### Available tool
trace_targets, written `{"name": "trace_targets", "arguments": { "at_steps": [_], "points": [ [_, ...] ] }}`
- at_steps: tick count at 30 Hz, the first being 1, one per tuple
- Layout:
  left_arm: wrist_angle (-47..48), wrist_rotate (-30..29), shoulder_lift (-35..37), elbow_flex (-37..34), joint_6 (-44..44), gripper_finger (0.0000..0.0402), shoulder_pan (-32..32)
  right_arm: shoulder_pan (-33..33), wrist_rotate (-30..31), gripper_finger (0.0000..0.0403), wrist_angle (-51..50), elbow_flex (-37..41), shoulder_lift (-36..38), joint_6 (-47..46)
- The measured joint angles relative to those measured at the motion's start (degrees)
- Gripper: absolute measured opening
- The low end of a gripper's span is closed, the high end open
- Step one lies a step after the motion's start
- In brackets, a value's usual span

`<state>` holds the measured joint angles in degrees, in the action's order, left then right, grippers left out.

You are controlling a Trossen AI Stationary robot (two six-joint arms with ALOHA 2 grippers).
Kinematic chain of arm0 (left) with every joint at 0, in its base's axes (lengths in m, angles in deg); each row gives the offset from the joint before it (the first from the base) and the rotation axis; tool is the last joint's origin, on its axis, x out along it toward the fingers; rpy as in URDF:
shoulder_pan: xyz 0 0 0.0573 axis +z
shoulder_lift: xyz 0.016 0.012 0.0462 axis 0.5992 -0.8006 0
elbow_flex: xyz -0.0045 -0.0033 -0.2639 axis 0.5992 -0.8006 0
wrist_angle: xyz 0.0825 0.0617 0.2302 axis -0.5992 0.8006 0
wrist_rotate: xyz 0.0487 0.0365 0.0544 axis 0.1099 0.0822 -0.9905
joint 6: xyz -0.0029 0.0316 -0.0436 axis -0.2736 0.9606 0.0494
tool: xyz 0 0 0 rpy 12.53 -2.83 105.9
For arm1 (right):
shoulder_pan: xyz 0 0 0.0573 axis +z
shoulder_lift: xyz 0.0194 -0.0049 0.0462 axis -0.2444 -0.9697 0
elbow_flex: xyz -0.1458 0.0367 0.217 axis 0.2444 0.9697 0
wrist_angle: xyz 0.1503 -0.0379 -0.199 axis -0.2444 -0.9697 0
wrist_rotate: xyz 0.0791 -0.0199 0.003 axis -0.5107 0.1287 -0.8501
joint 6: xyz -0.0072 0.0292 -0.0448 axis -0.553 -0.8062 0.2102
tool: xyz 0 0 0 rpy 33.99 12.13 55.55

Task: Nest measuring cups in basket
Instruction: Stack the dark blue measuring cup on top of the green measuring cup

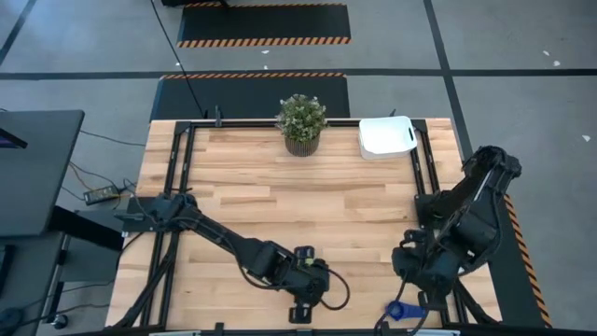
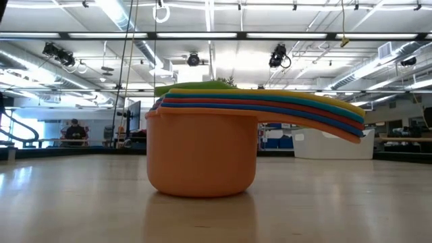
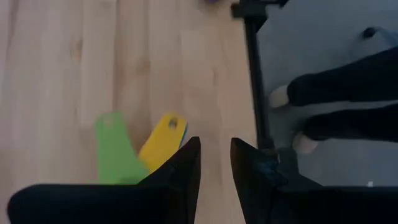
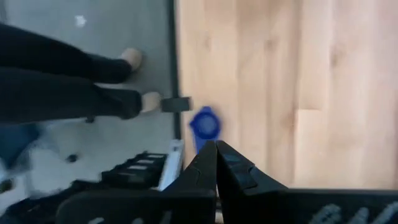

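— Where are your grippers?

— My left gripper [image 1: 300, 313] is raised above the near edge of the wooden table [image 1: 242, 187], fingers parted with a gap between them and nothing in it. My right gripper [image 1: 417, 301] is at the near right corner, fingers pressed together on nothing.

— And the cups?

— The low view shows a nested stack in an orange measuring cup [image 2: 201, 152], the handles fanned out to one side. Past my left fingers lie a green handle [image 3: 115, 149] and a yellow handle [image 3: 163, 141]. A blue measuring cup [image 4: 204, 124] lies just ahead of my right fingertips, at the table's edge.

— The basket?

— The white basket [image 1: 386, 136] stands at the far edge, beside the potted plant [image 1: 301, 122], well apart from both my arms.
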<state>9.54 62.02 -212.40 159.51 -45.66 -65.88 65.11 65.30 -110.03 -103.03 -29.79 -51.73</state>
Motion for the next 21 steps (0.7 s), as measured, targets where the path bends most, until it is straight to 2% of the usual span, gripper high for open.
{"name": "trace_targets", "arguments": {
  "at_steps": [5,12,17,21],
  "points": [
    [3.6,-1.9,3.1,0.0,-3.8,0.0095,-1.5,1.3,0.5,0.0003,5.4,6.8,0.0,-2.2],
    [4.0,-8.2,7.8,0.0,-5.1,0.0095,-3.6,2.1,0.6,0.0003,11.8,14.7,0.0,-4.1],
    [4.9,-12.1,11.0,0.0,-5.5,0.0095,-4.2,2.0,-3.5,0.0013,11.9,17.8,0.0,-5.6],
    [5.0,-13.7,13.0,0.0,-5.6,0.0095,-4.4,2.0,-4.5,0.0029,11.9,19.1,0.0,-5.4]
  ]
}}
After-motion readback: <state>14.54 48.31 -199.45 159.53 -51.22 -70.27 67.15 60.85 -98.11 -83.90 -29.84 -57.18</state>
